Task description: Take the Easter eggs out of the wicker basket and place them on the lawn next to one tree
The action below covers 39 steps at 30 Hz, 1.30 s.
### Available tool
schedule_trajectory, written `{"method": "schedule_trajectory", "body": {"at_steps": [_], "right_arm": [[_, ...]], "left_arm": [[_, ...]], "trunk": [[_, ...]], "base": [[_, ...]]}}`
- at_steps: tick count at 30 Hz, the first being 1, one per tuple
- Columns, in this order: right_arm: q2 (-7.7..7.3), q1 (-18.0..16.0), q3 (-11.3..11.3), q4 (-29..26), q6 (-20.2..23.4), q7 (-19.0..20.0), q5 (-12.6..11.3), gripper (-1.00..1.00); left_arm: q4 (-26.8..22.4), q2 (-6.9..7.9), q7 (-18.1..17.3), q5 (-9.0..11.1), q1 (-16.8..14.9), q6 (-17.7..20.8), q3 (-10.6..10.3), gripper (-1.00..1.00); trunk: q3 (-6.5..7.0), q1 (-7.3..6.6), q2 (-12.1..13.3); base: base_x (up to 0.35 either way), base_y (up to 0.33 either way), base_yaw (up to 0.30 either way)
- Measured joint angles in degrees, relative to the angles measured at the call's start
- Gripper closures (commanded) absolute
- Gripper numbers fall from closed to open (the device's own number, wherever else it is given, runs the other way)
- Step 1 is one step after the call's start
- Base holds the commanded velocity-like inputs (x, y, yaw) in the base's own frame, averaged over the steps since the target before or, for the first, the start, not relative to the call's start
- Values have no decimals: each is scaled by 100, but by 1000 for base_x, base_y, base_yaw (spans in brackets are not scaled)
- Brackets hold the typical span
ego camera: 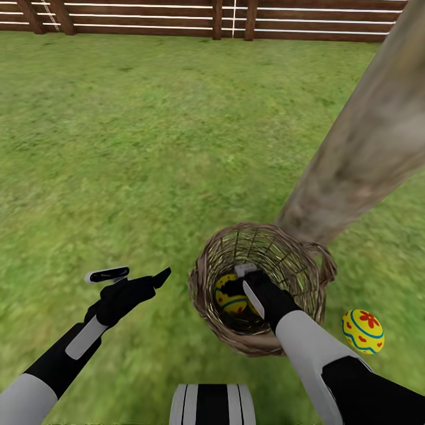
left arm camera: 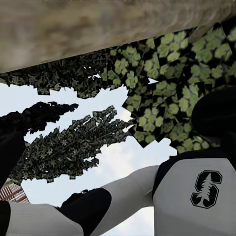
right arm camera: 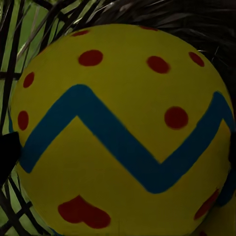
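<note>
Right gripper reaches into wicker basket at 5 o'clock for an egg; jaws straddle it, closure cannot be told; left gripper idles, jaws apart, empty; 1 egg on the lawn beside tree.

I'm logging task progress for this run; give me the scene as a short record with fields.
setting: lawn with a fence at the far edge
basket: basket at the foot of the tree
egg out: one egg on grass, right of basket
egg in basket: dotted egg close in front of the right tool
right tool: right tool reaching inside the basket; grip not visible
left tool: left tool open, over grass left of the basket
</note>
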Motion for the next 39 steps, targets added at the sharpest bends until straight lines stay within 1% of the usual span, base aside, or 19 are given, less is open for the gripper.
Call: {"method": "schedule_trajectory", "body": {"at_steps": [1,6,8,14,17,19,33,39], "right_arm": [[0,0,-5,-49,1,-2,13,100],[1,0,-12,-50,1,-2,16,100],[5,1,-22,53,-2,4,-8,100],[7,1,-18,106,-2,3,-26,100],[8,1,-19,296,-5,6,-86,100],[8,1,-21,293,-4,8,-84,100],[15,5,-23,312,5,0,-60,100],[17,5,-20,326,4,7,-91,100]], "left_arm": [[-5,-1,0,-1,1,0,0,-100],[9,-2,0,-4,1,0,0,-100],[6,-5,0,-4,0,0,-1,-100],[11,-11,0,-4,-1,0,-1,-100],[11,-11,0,-4,-1,-1,-1,-100],[12,-12,0,-4,-1,0,-2,-100],[2,-20,0,-4,-1,0,-1,-100],[2,-20,0,-4,-1,-1,-2,-100]], "trunk": [[-22,3,-1],[-23,2,-2],[21,-3,1],[43,-4,3],[110,-12,7],[110,-12,7],[419,-47,26],[552,-63,34]], "base": [[0,0,0],[0,0,0],[0,0,0],[0,0,0],[0,0,0],[0,0,0],[0,0,0],[0,0,0]]}}
